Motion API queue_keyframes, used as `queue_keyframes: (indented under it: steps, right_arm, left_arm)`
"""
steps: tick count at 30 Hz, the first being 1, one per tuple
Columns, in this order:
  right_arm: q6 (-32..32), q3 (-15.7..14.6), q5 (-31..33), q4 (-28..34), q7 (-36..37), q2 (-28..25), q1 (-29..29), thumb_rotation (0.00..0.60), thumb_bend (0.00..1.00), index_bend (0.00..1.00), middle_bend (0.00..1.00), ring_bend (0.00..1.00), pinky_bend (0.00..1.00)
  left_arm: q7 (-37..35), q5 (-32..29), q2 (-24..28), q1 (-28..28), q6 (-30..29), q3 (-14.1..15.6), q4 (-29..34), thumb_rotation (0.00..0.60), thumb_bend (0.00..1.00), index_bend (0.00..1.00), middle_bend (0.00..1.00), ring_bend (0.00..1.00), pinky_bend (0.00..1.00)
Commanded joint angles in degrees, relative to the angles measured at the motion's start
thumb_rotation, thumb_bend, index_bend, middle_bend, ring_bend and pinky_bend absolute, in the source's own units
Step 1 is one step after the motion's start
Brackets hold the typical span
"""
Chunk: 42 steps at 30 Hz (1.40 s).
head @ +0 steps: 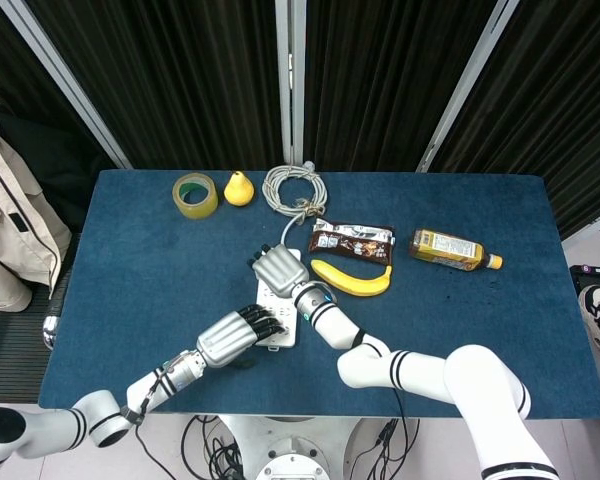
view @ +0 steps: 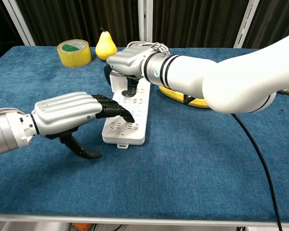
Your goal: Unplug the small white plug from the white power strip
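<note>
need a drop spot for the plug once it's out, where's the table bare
Bare cloth runs along the near edge right of the strip, below the banana and bottle. The left side below the tape is free too. The middle is crowded: both hands, snack bar, cable coil, pear.
</note>
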State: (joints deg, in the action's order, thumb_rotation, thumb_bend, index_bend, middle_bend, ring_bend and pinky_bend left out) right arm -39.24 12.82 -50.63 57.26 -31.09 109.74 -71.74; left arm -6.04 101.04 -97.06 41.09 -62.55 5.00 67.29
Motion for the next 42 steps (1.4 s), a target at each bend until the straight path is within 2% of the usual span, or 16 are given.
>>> queue_keyframes:
  steps: [1,7,21,32,42]
  right_arm:
    - [-0.1,0.1,-1.0,-0.8,1.0,0.5,0.3,0.600,0.33,0.41,0.34,0.27,0.50]
    - [-0.2,0.1,-3.1,-2.4,2.8,1.2,0.8,0.600,0.35,0.51,0.41,0.35,0.60]
    - [-0.2,0.3,-8.6,-5.2,6.1,2.2,1.2,0.600,0.41,0.67,0.54,0.48,0.79]
    - [-0.5,0.8,-10.2,-4.1,4.9,1.5,1.0,0.600,0.46,0.77,0.61,0.54,0.86]
    - [-2.4,1.1,-11.9,-2.5,8.8,0.6,3.6,0.600,0.47,0.79,0.62,0.56,0.88]
  left_arm:
    - [-0.2,-0.2,-0.1,0.1,0.1,0.0,-0.2,0.600,0.19,0.20,0.23,0.16,0.18]
    - [-1.0,-0.8,-0.3,0.2,0.4,0.2,-0.5,0.600,0.19,0.20,0.23,0.16,0.18]
    - [-2.7,-1.9,-0.3,0.8,1.2,0.2,-0.8,0.600,0.19,0.20,0.23,0.16,0.18]
    - [-2.9,-2.3,-0.3,1.1,1.4,0.3,-0.5,0.600,0.19,0.20,0.23,0.16,0.18]
    - [-4.0,-2.6,-0.2,1.3,1.6,0.5,0.1,0.600,0.19,0.20,0.23,0.16,0.18]
